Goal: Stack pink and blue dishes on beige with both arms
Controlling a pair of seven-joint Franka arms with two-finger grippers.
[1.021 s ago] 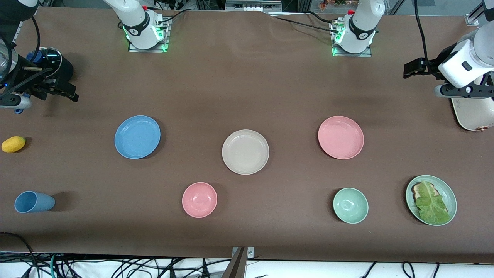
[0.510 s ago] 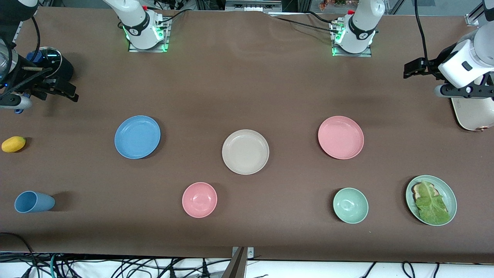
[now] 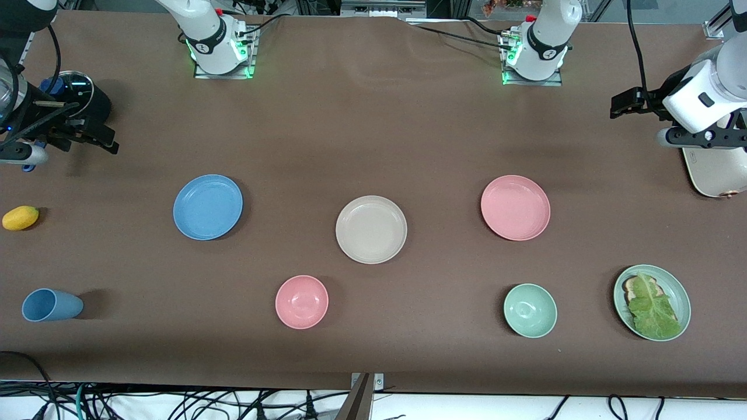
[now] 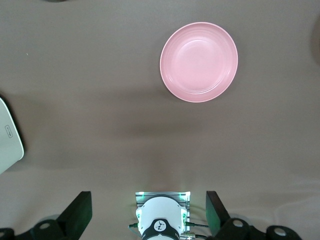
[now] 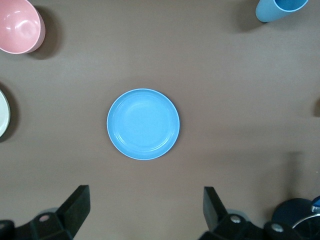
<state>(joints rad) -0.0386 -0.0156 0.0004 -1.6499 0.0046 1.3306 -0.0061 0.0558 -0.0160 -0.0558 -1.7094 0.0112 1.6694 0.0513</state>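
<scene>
The beige plate lies mid-table. The blue plate lies beside it toward the right arm's end, and the pink plate toward the left arm's end. All three are empty and apart from each other. My left gripper hangs open and empty, high over the left arm's end of the table by the toaster. At the right arm's end my right gripper also hangs open and empty, high over the table. Neither touches a plate.
Nearer the camera stand a pink bowl, a green bowl, a green plate with lettuce on bread and a blue cup on its side. A yellow fruit, a black container and a cream toaster sit at the table's ends.
</scene>
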